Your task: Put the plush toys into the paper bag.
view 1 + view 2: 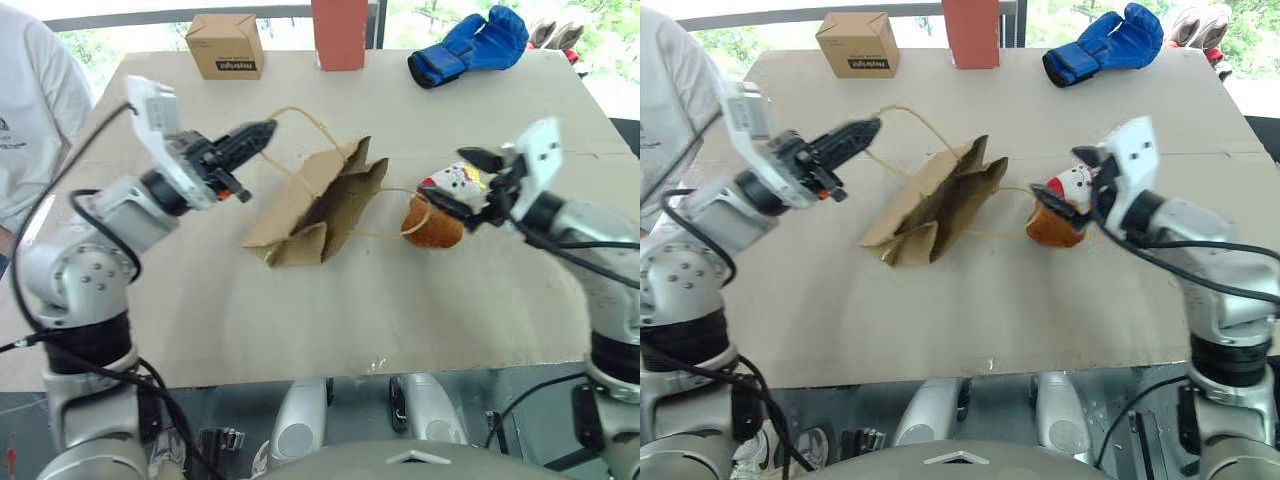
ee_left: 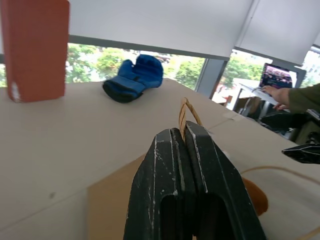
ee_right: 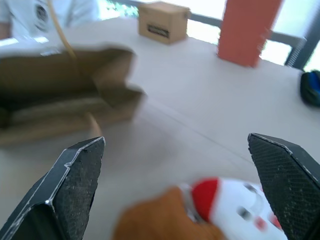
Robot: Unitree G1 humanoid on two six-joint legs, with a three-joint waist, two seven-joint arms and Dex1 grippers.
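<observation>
Up close, left hand (image 2: 184,137) pinches bag handle (image 2: 186,111).

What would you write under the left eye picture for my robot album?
Left gripper pinches a paper bag handle while the open right gripper hovers by two plush toys.

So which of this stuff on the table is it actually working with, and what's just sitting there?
In the job:
- paper bag
- orange-brown plush toy
- white doll

Just lying about:
- blue boxing glove
- small cardboard box
- red box
</observation>
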